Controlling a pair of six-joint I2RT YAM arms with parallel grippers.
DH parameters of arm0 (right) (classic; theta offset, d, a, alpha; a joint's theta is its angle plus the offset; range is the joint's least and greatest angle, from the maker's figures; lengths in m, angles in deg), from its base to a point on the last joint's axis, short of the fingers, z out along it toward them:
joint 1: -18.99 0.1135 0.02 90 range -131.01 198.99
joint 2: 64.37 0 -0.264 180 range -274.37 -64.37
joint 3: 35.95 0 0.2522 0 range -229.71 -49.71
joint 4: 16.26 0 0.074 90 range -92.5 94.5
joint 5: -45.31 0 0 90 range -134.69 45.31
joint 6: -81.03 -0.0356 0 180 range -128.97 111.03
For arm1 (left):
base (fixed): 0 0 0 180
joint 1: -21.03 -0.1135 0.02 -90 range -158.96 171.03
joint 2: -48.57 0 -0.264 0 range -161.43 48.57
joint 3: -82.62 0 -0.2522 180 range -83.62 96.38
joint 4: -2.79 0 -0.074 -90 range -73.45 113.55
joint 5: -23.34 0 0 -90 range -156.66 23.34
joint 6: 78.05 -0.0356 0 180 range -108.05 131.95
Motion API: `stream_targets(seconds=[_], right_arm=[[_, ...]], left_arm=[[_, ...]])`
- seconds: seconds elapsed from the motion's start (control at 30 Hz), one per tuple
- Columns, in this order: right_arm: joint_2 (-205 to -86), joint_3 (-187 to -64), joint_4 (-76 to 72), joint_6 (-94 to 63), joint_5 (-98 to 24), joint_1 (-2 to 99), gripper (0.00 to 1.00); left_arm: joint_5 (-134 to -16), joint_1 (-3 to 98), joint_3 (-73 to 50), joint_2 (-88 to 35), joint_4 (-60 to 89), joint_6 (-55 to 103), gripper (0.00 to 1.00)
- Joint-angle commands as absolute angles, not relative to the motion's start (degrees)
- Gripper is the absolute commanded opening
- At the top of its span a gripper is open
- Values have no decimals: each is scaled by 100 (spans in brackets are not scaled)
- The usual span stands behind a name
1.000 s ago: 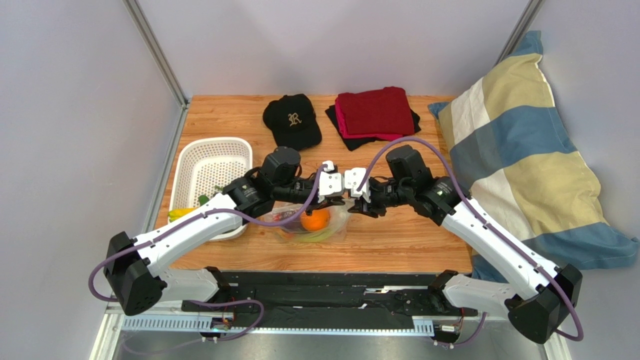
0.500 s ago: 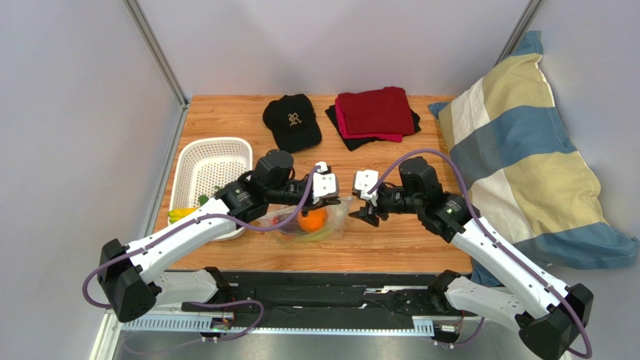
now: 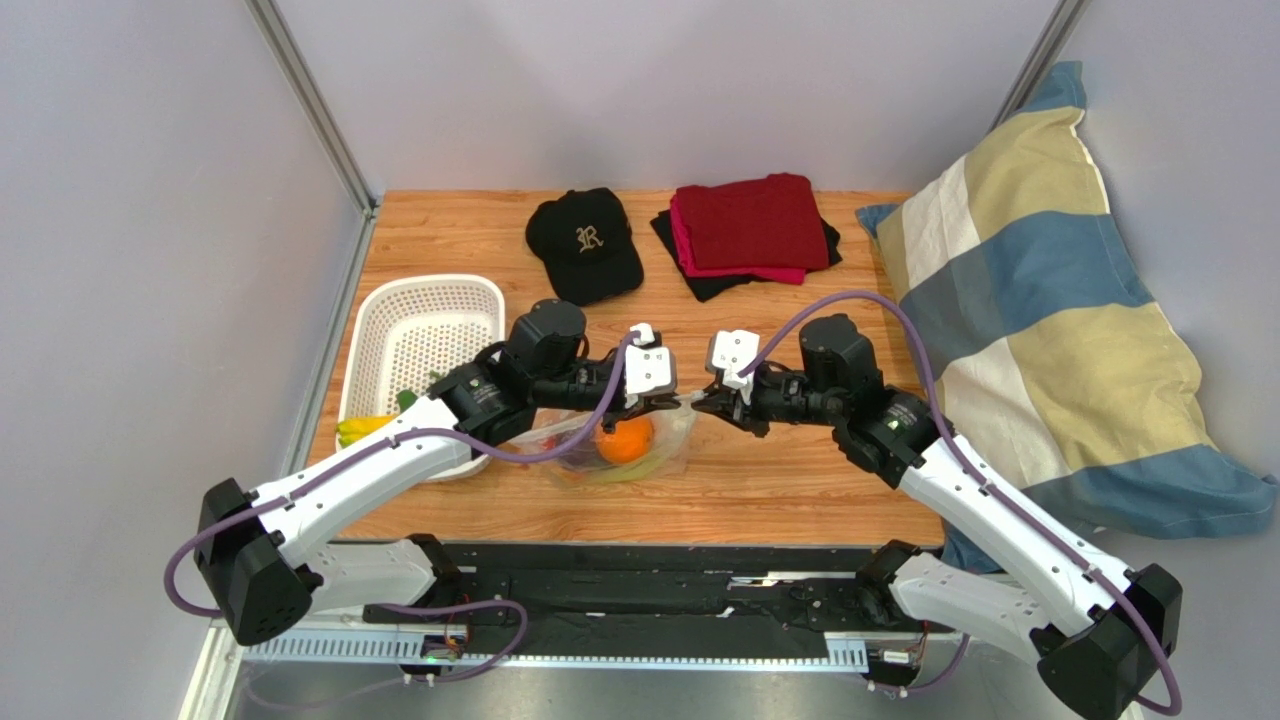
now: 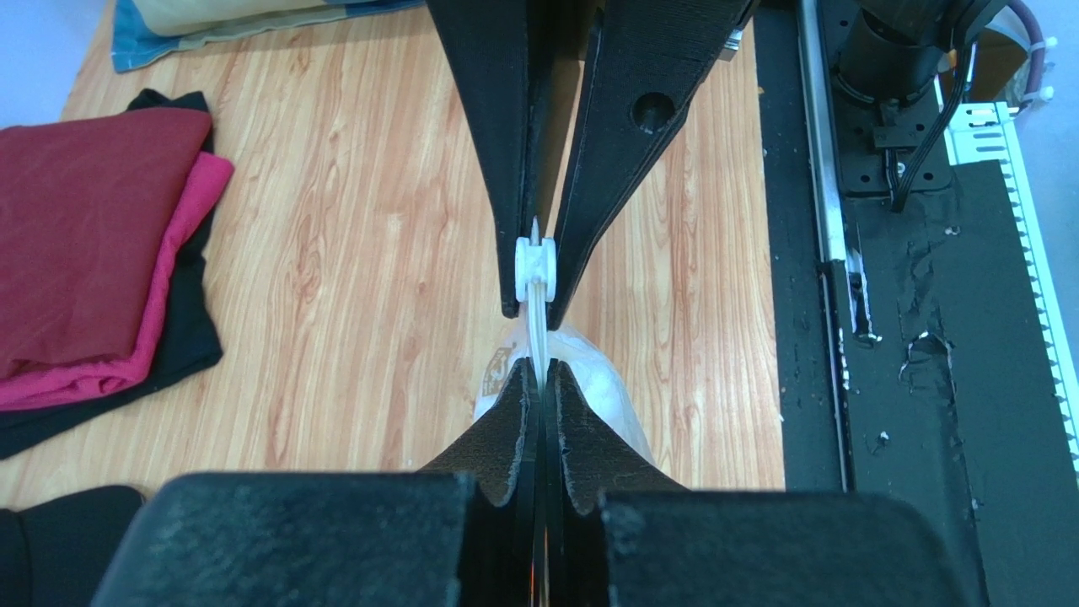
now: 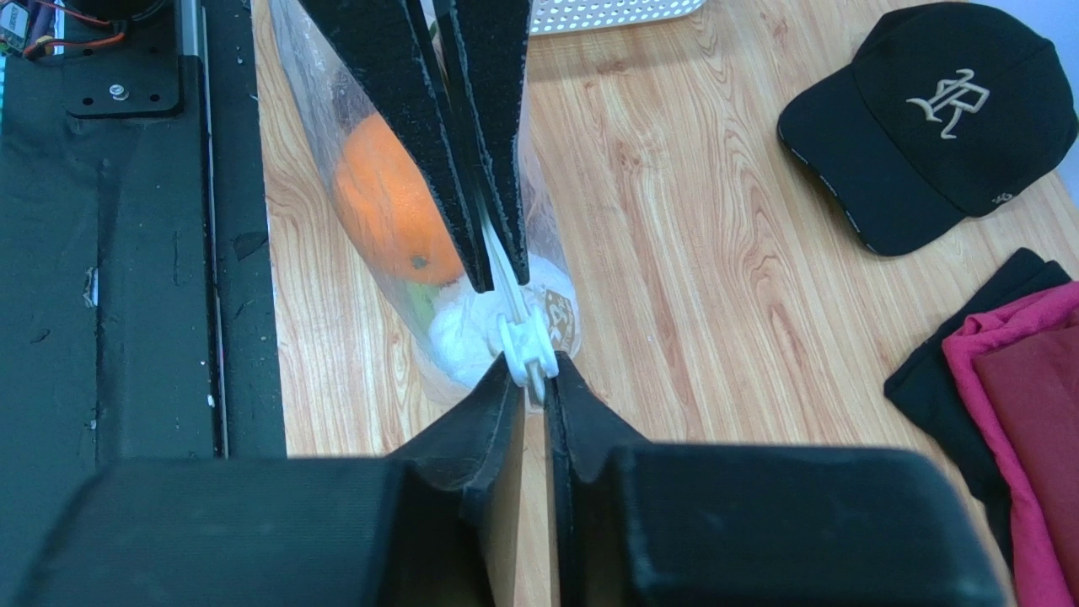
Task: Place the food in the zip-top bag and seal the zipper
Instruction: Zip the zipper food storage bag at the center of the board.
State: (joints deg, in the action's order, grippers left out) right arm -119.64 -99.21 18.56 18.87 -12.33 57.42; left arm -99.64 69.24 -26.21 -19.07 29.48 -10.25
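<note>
The zip-top bag hangs just above the table's near middle, with an orange and a pale green stalk inside. My left gripper is shut on the zipper strip at the bag's top edge; its fingertips press the strip flat. My right gripper faces it from the right and is shut on the white zipper slider. The slider also shows in the left wrist view. The orange shows through the plastic in the right wrist view.
A white basket stands at the left with green and yellow food in its near corner. A black cap and folded red and black cloths lie at the back. A striped pillow lies at the right.
The right gripper stayed near the bag's top edge and closed on the slider. The left arm shifted slightly left, still holding the bag.
</note>
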Motion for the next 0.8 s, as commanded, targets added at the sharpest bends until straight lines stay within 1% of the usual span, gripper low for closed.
stream_targets(seconds=[0.0, 0.07, 0.1, 0.13, 0.17, 0.2, 0.43, 0.5, 0.53, 0.6, 0.63, 0.77], right_arm=[[-11878, -9893, 1534, 1933, -1146, 5722, 8], [-11869, -9902, 1570, 1969, -1129, 5722, 2], [-11869, -9902, 1578, 1986, -1129, 5713, 0], [-11860, -9902, 1587, 2004, -1103, 5722, 0], [-11860, -9893, 1604, 2021, -1076, 5722, 0], [-11860, -9902, 1605, 2039, -1059, 5722, 0], [-11790, -9850, 1622, 2109, -979, 5713, 0], [-11772, -9858, 1631, 2118, -979, 5713, 0], [-11781, -9858, 1640, 2118, -979, 5713, 0], [-11763, -9849, 1649, 2118, -979, 5713, 0], [-11755, -9841, 1657, 2118, -997, 5713, 0], [-11720, -9841, 1675, 2127, -988, 5704, 0]], left_arm=[[-10129, 6920, -2605, -1753, 2754, -1011, 0], [-10094, 6920, -2588, -1770, 2754, -1011, 0], [-10051, 6929, -2527, -1788, 2737, -933, 0], [-10015, 6920, -2474, -1840, 2736, -871, 2], [-9954, 6920, -2404, -1884, 2736, -818, 13], [-9910, 6920, -2255, -1919, 2745, -722, 18], [-10024, 6981, -1902, -2148, 2710, -642, 42], [-10094, 7051, -1911, -2157, 2745, -791, 45], [-10103, 7069, -1911, -2174, 2754, -826, 48], [-10147, 7122, -1911, -2183, 2789, -897, 52], [-10164, 7139, -1911, -2201, 2789, -897, 57], [-10165, 7183, -1832, -2280, 2824, -888, 59]])
